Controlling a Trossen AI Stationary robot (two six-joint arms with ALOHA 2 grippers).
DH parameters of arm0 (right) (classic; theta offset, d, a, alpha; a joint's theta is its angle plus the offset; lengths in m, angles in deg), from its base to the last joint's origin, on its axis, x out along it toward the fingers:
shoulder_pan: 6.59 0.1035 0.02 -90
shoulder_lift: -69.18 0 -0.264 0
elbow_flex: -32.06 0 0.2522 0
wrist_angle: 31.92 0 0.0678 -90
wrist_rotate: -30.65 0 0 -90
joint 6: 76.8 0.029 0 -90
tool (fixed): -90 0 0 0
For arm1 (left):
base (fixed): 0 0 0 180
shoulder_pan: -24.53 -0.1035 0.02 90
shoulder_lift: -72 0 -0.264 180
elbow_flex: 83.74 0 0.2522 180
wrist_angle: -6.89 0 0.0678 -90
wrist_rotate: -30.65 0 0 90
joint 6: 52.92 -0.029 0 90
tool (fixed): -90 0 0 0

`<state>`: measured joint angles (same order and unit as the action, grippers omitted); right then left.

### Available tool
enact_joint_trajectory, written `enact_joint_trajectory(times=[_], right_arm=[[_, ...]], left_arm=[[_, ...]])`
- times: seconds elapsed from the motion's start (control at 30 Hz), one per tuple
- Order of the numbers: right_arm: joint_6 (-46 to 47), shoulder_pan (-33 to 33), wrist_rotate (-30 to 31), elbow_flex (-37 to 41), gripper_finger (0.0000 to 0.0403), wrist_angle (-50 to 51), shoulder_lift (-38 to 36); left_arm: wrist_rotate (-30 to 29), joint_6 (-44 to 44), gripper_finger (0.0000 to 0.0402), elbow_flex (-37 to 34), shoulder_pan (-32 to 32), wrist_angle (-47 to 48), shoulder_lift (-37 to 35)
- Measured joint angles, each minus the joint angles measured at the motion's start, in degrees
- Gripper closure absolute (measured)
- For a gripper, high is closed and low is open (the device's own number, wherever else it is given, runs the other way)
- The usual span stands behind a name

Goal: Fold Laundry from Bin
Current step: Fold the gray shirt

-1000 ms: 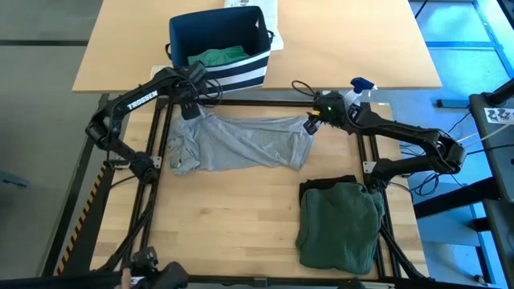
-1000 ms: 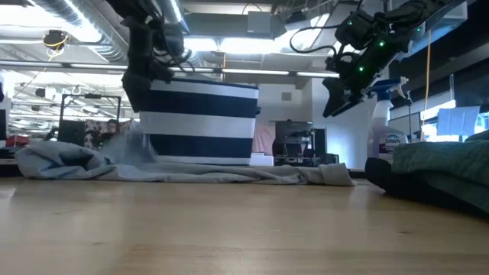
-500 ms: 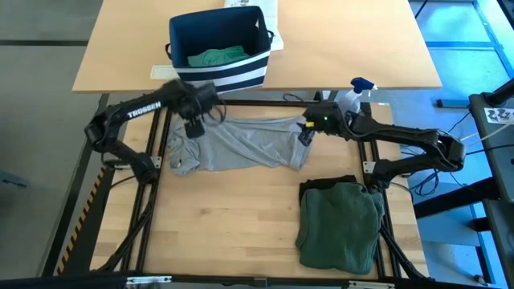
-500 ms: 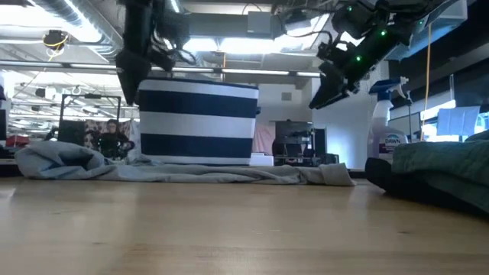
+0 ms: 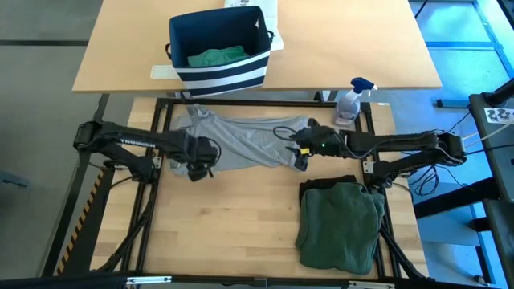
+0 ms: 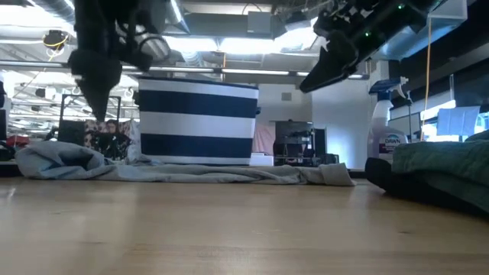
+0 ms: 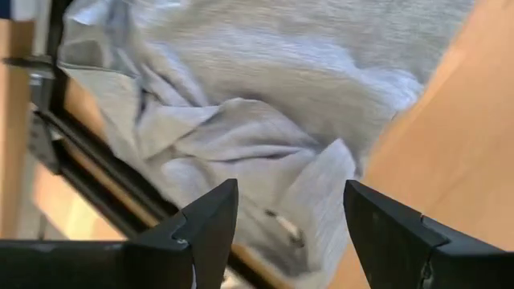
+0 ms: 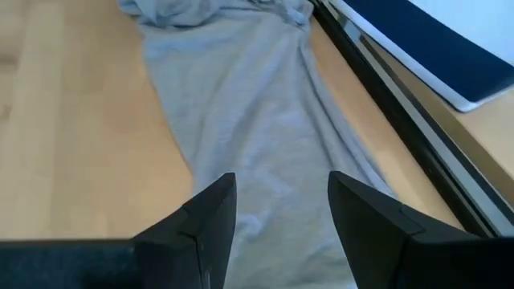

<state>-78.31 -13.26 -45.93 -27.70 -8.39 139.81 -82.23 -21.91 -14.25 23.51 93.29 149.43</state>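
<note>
A light grey garment (image 5: 241,140) lies spread flat across the far half of the wooden table, its left end bunched (image 7: 241,136). My left gripper (image 5: 195,168) hangs open above that bunched left end (image 7: 289,193), fingers slanting down. My right gripper (image 5: 299,156) hangs open over the garment's right end (image 8: 281,189). In the low view both grippers are clear of the cloth (image 6: 214,173). The navy, white-striped bin (image 5: 218,52) stands on the other table behind and holds a teal-green cloth (image 5: 213,58).
A folded dark green garment (image 5: 341,225) lies on a black one at the near right. A spray bottle (image 5: 349,100) stands at the far right edge. A black metal frame (image 5: 265,103) borders the table. Bare wood (image 5: 225,225) lies at the near left and middle.
My left gripper has swung from beside the bin toward the table's near edge and sunk, ending over the grey garment's left end. My right gripper has moved toward the near edge and a little left, over the garment's right end. The garment has stayed put.
</note>
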Motion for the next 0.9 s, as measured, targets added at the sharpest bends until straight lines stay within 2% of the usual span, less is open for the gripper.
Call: enact_joint_trajectory(times=[0.2, 0.33, 0.5, 0.73, 0.9], right_arm=[[1.5, 1.2, -2.7, -0.1, 0.0205, -3.3, 2.7], [1.3, 0.3, -6.1, 0.0, 0.0205, -6.4, 8.1], [0.9, -1.8, -12.5, 0.0, 0.0205, -14.2, 15.5], [-0.3, -4.8, -18.1, -0.2, 0.0205, -19.9, 21.5], [-0.3, -6.2, -19.5, -0.2, 0.0205, -20.8, 24.4]], left_arm=[[2.9, 3.6, 0.0181, -7.0, 1.2, -3.5, 0.4], [2.5, 4.6, 0.0181, -8.9, 1.1, -4.2, 0.3], [7.5, 2.9, 0.0181, -10.0, 1.0, -9.1, 0.4], [7.3, 2.9, 0.0182, -10.0, 1.4, -9.6, 0.4], [6.0, 3.2, 0.0182, -12.6, -0.5, -10.6, 0.4]])
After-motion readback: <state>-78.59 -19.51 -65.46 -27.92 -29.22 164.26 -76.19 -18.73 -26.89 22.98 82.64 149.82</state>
